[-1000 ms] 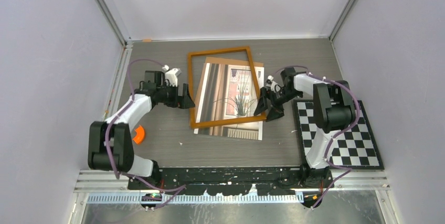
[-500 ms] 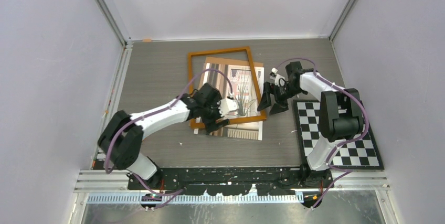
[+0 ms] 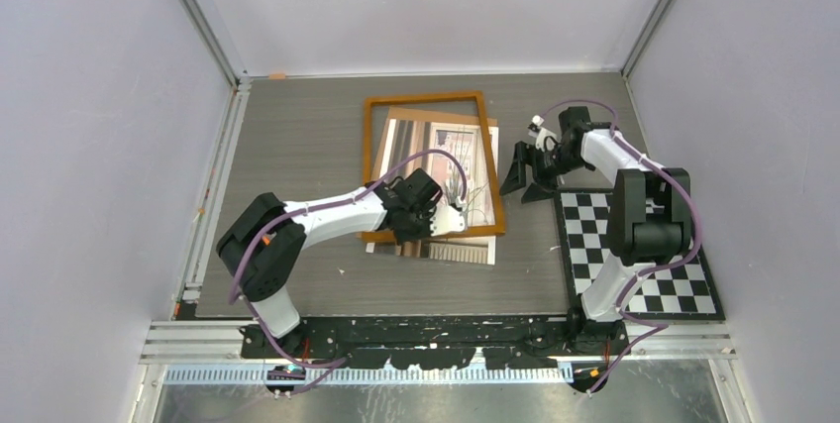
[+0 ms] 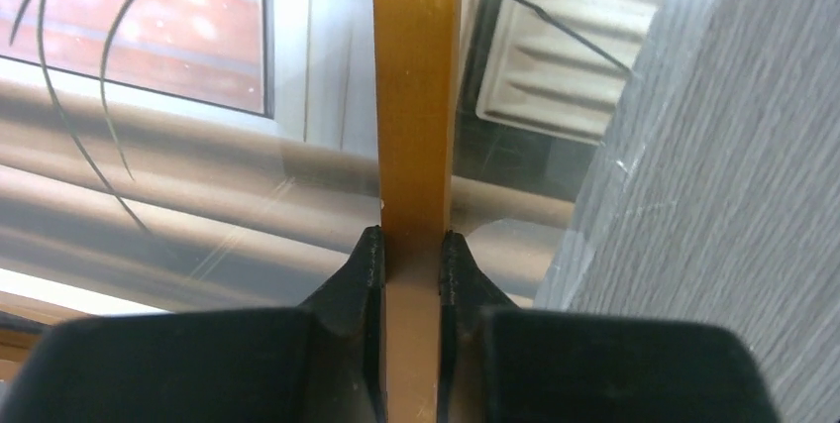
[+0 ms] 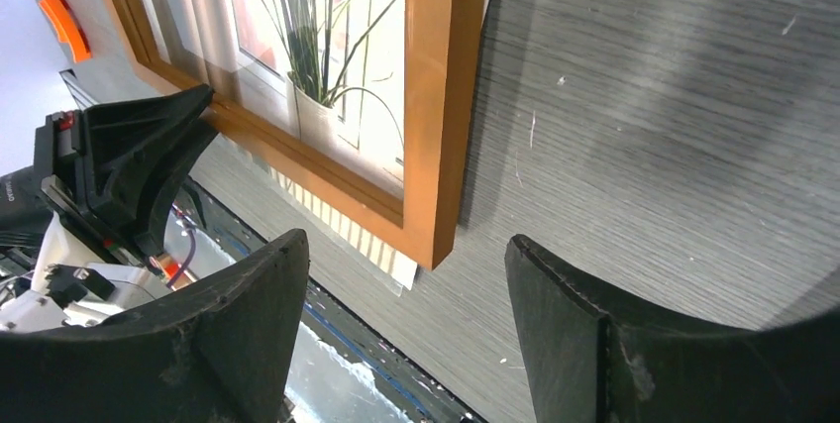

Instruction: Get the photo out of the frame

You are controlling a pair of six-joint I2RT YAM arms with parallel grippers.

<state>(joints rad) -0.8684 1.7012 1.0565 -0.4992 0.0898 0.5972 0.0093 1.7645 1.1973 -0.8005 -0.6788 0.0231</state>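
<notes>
- Orange-brown wood borders the frame [image 3: 426, 97], which sits mid-counter over the photo [image 3: 436, 156] and slightly askew to it.
- Through the frame, the photo shows brown curtains, a window and a spiky plant in a white vase. Its near strip, with the radiator, pokes out past the frame's near rail.
- Left gripper [image 4: 409, 255] is clenched on that near rail, one black finger on each side of the wood; the top view places this grip left of the rail's middle.
- Right gripper [image 3: 527, 185] is released, with its jaws spread wide. It hangs over the grey counter [image 3: 297, 136] just beside the frame's right rail and touches nothing.
- From the right wrist, the frame's near right corner [image 5: 436, 235] shows between the spread fingers.
- Black-and-white checkered mat [image 3: 644, 264] lies to the right, apart from the frame.
</notes>
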